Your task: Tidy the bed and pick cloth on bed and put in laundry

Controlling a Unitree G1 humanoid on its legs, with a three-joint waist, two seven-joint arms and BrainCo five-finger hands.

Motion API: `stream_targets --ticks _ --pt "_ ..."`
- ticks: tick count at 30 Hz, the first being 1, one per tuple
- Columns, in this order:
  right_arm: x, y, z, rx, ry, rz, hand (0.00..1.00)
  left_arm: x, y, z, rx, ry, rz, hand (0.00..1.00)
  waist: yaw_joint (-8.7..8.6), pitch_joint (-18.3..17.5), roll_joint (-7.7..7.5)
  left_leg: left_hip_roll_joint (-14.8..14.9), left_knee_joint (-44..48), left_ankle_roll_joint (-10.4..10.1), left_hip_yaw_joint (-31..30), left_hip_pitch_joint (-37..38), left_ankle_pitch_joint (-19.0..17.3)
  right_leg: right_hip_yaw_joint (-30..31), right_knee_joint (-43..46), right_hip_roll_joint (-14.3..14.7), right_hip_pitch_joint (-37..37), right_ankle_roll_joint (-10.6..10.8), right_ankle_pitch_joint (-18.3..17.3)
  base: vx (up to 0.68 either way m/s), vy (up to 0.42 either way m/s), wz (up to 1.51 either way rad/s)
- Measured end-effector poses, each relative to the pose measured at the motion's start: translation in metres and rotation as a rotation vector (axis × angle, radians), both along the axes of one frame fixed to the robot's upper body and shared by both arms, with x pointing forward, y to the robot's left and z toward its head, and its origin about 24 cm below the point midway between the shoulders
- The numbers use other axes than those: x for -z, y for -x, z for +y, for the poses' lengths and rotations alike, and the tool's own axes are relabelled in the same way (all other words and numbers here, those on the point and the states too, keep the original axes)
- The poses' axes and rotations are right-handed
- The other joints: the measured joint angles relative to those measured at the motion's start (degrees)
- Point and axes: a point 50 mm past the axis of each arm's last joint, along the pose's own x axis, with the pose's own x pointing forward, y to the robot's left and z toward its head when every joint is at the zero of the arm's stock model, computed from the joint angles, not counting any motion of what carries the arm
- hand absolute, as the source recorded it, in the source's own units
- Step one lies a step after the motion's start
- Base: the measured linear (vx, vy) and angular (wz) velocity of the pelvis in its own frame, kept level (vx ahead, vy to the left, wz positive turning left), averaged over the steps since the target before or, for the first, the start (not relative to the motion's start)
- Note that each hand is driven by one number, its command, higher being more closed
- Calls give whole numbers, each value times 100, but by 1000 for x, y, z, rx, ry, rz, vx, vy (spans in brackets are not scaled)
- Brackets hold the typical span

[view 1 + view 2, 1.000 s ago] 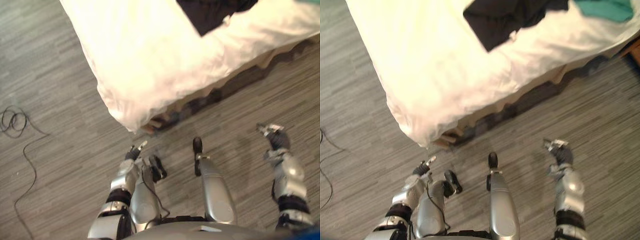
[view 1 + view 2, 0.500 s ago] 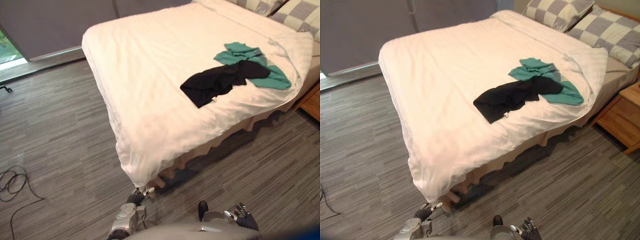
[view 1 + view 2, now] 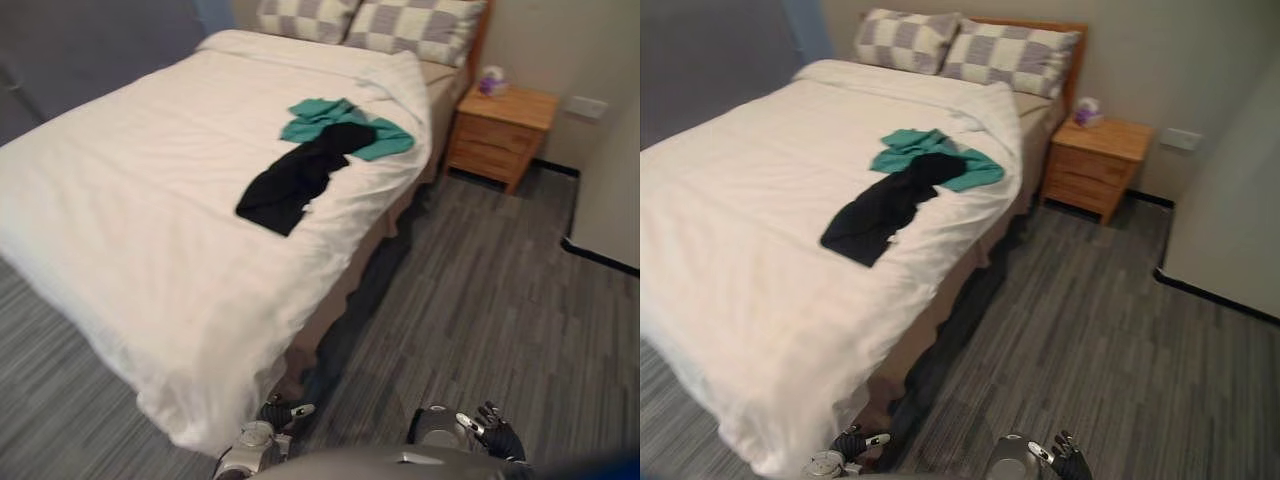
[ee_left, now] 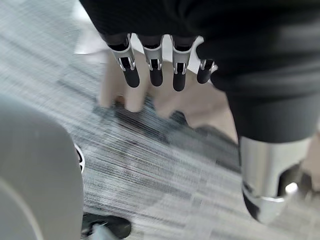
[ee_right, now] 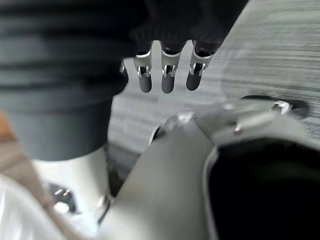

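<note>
A black cloth [image 3: 298,183] lies on the white bed [image 3: 120,220], and its far end overlaps a teal cloth [image 3: 330,118] near the bed's right edge. Both hands hang low by the floor, well short of the clothes. My left hand [image 3: 282,412] shows at the bottom of the eye views near the bed's near corner; its fingers [image 4: 152,67] are straight and hold nothing. My right hand [image 3: 492,430] is at the bottom right over the floor, its fingers [image 5: 167,75] relaxed and empty.
Two checked pillows [image 3: 400,28] lie at the head of the bed. A wooden nightstand [image 3: 497,135] with a small purple-and-white object [image 3: 490,80] stands to the bed's right. Grey plank floor [image 3: 480,310] runs along that side, with a wall [image 3: 610,190] at far right.
The camera has swung up and to the right, so the bed's head, the pillows and the nightstand now show. Both hands stay low at the bottom edge.
</note>
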Motion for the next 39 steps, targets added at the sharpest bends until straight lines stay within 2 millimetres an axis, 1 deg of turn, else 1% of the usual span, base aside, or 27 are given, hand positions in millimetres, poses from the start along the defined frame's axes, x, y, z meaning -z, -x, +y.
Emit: stream_targets --ticks 1,2,3,4,5,6,7,9,10,11,12,13,14,15,16,17,18,19,20,21,22,23,24,30,34,37,39 --pt "0 -5 3 -9 -8 -11 0 -1 -2 -1 15 -2 -7 0 15 41 -101 121 501 5 -90 -292 -173 105 -789 192 229 173 109 -6 -243 -155" --pt "0 -6 1 -8 -3 -11 0 -1 -6 -4 28 2 -16 0 10 63 -110 43 324 -19 -158 -378 -274 232 -1124 265 309 317 198 -148 -185 -132" --pt "-2 -9 -5 -10 12 -12 0 -3 -14 -14 71 15 -36 0 -44 110 -44 -4 -174 115 -181 -621 -181 358 -1566 420 376 429 430 -229 -121 -87" --pt "-2 -9 -7 -10 14 -12 0 -4 -18 -18 87 20 -44 0 -74 117 11 11 -409 183 -179 -726 65 373 -1709 501 395 457 509 -230 -87 -97" --pt "-1 -6 -8 -6 9 8 0 -5 -22 -22 99 23 -58 0 -37 149 47 69 -398 91 -87 -710 366 512 -1899 583 481 549 559 -106 -28 -71" --pt "0 -7 -3 -10 -10 7 0 -6 -23 -22 92 14 -62 0 -56 128 37 92 -250 105 -23 -797 393 506 -2040 562 495 614 595 -29 -5 -68" --pt "2 -6 4 -4 -31 13 0 -7 -27 -23 86 11 -81 0 -73 148 -31 119 -153 105 86 -786 392 508 -2107 551 479 623 597 -13 -8 -27" --pt "3 -4 5 20 -44 21 0 -9 -32 -24 89 9 -101 0 -81 208 -24 191 23 104 166 -817 391 535 -2218 582 481 637 646 -8 -42 -19" --pt "3 -5 5 31 -49 19 0 -10 -33 -22 84 6 -108 0 -41 234 -86 261 245 104 182 -822 391 668 -2235 604 494 635 665 24 -90 -49" --pt "3 -5 4 40 -50 17 0 -9 -29 -20 81 4 -102 0 -28 253 -81 334 532 106 79 -870 390 828 -2248 628 500 624 672 61 -139 -61" --pt "2 -7 3 52 -44 11 0 -7 -24 -17 74 -1 -99 0 -67 277 -71 429 1192 171 -513 -1176 385 1112 -2261 653 511 583 689 62 -211 -86" --pt "2 -9 -1 54 -34 21 0 -7 -23 -17 73 4 -111 0 4 285 -34 165 1149 129 -1549 -1434 160 1434 -2208 639 441 567 711 35 -220 -98" --pt "1 -12 -4 51 -29 23 0 -7 -22 -17 71 5 -118 0 48 318 25 10 970 127 -2051 -1428 111 1632 -2196 646 406 577 724 -27 -225 -149" --pt "0 -16 -9 44 -19 30 0 -7 -18 -15 43 15 -121 0 66 304 104 -214 690 54 -2788 -1411 55 1975 -2199 685 339 606 762 -59 -167 -161" --pt "0 -17 -12 41 -16 31 0 -6 -15 -12 17 18 -126 0 44 298 120 -338 496 43 -3296 -1372 54 2273 -2228 731 331 650 794 -65 -134 -154" --pt "0 -16 -12 41 -18 34 0 -6 -14 -11 8 20 -130 0 41 293 128 -330 402 34 -3434 -1358 60 2402 -2247 775 322 670 802 -103 -79 -129" --pt "1 -11 -12 47 -18 46 0 -6 -12 -11 3 24 -140 0 22 243 212 -208 109 -57 -3575 -1357 165 2564 -2351 931 280 738 865 -66 0 -98" --pt "3 -2 -13 61 -19 66 0 -4 -9 -12 -12 39 -130 0 -15 159 320 -33 -133 -84 -3574 -1310 32 2620 -2498 1080 319 821 933 -33 49 -76" --pt "3 1 -13 76 -23 70 0 -4 -8 -10 -15 37 -125 0 -39 126 300 -56 -204 -60 -3522 -1250 55 2626 -2579 1044 391 852 985 52 113 -29" --pt "7 15 -6 102 -44 100 0 -3 -7 -7 -17 33 -118 0 -42 94 165 -144 -333 -15 -3511 -1179 89 2543 -2799 965 521 885 1130 69 101 3" --pt "10 28 0 141 -64 126 0 -2 -3 -4 -27 30 -102 0 -38 50 99 -222 -440 17 -3538 -1157 126 2500 -2947 916 582 939 1203 74 86 12" --pt "10 32 1 147 -68 134 0 -2 -2 -3 -34 28 -100 0 -28 22 47 -262 -493 30 -3553 -1137 148 2482 -3002 869 609 952 1232 53 38 10" --pt "9 2 9 84 -101 64 0 0 5 15 -150 15 -67 0 133 -111 -328 -562 -1208 70 -3864 -577 389 2041 -3587 690 1201 1101 1472 22 16 4" --pt "9 3 10 86 -102 66 0 0 5 15 -151 16 -67 0 130 -108 -333 -563 -1209 70 -3859 -576 389 2042 -3559 688 1200 1101 1472 0 0 0" --pt "12 10 17 129 -121 101 0 2 7 13 -188 30 -50 0 126 -95 -358 -565 -1208 90 -3848 -578 403 2041 -3554 675 1203 1101 1471 0 0 0" --pt "14 18 17 169 -110 150 0 4 12 11 -252 45 -25 0 131 -98 -371 -580 -1203 115 -3852 -589 421 1998 -3549 652 1217 1099 1455 -4 0 8" --pt "15 27 17 192 -94 192 0 5 15 12 -314 41 -15 0 135 -91 -364 -594 -1177 131 -3894 -601 432 1891 -3245 598 1128 1100 1227 -11 -2 21"
